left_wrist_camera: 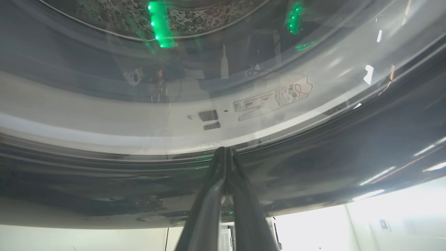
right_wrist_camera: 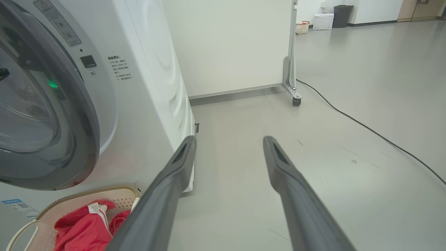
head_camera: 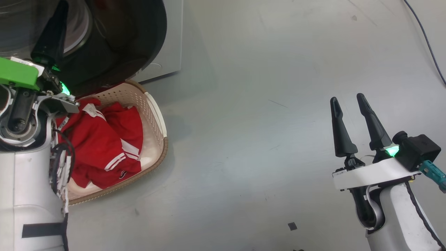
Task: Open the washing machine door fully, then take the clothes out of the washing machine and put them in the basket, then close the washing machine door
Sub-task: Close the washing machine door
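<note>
I rest my left gripper (left_wrist_camera: 225, 150), pinched together, at the washing machine door (left_wrist_camera: 331, 153) rim. My right gripper (head_camera: 347, 98) gapes, well apart from that door. The door looks stiff and slick, so I'd push on the rim.

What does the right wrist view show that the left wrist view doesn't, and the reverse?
Right wrist view: the open right tool over the floor, the basket holding the red clothes, the white side of the washing machine, and a cable. Left wrist view: the shut left tool, tips at the black rim of the washing machine door. Both: that door with its glass, and a printed label.
</note>
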Available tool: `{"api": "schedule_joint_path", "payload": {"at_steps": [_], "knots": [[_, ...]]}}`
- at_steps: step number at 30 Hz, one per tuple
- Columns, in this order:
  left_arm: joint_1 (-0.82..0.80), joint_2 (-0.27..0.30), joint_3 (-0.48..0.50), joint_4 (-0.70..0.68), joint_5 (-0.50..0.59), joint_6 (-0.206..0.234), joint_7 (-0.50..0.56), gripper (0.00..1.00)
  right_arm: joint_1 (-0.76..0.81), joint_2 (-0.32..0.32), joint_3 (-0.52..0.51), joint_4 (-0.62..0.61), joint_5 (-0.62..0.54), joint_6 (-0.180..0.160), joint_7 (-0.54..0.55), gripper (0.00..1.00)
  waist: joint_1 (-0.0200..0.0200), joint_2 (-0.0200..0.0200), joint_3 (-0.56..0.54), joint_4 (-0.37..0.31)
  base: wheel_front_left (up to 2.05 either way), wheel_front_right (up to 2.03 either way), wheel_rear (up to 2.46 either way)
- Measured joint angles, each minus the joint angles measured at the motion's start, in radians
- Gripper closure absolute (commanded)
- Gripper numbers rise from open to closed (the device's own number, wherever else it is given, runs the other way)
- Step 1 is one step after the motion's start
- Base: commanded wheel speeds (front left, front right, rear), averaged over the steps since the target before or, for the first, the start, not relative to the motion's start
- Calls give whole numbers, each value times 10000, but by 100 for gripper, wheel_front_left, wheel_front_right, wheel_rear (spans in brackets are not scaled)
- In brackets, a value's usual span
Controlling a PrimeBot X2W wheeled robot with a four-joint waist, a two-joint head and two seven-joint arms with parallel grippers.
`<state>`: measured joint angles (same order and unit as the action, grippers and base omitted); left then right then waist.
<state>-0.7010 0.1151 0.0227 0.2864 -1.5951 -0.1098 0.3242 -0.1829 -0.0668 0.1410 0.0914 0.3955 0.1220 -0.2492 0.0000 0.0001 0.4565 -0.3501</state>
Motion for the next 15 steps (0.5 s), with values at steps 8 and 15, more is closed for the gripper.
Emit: {"api": "schedule_joint_path", "payload": {"at_steps": [8,15], "knots": [[1034,-422,144,-115,-510,-104,-98,100,7,-282,-203,-2,-128,0,0,0,0,0,-294,612,0,0,0],[2014,-587,500,-1062,-640,-104,-412,100,117,-378,-293,8,-299,0,-2,0,0,0,-636,1165,0,0,0]]}}
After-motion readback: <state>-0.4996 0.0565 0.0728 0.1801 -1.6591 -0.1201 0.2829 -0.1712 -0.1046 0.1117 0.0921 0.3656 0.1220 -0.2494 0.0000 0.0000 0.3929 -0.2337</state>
